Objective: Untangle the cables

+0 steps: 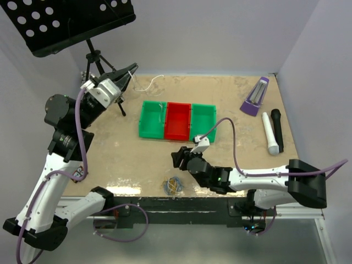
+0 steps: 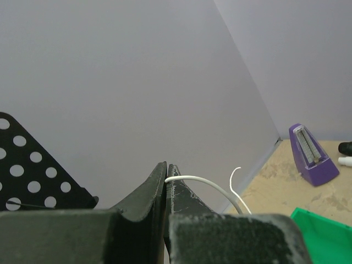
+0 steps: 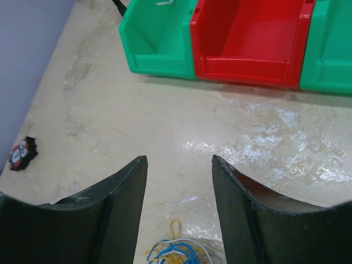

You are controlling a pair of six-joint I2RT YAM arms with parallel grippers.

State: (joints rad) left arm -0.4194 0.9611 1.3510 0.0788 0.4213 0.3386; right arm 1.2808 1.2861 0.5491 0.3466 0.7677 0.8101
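A small tangle of thin blue, yellow and white cables (image 1: 175, 185) lies near the table's front edge. In the right wrist view the same tangle (image 3: 179, 253) sits just below and between the fingers. My right gripper (image 1: 179, 157) (image 3: 179, 159) hovers over it, open and holding nothing. My left gripper (image 1: 133, 69) (image 2: 166, 177) is raised at the back left, shut on a white cable (image 2: 209, 184). That white cable (image 1: 149, 81) trails across the table's back towards the left green bin (image 1: 148, 127), where a white bit shows.
Three bins stand in a row mid-table: green, red (image 1: 177, 132) (image 3: 247, 69), green (image 1: 202, 127). A purple metronome (image 1: 254, 96), a white microphone (image 1: 269, 133) and a black one (image 1: 276, 129) lie at the right. A black perforated music stand (image 1: 71, 22) looms back left.
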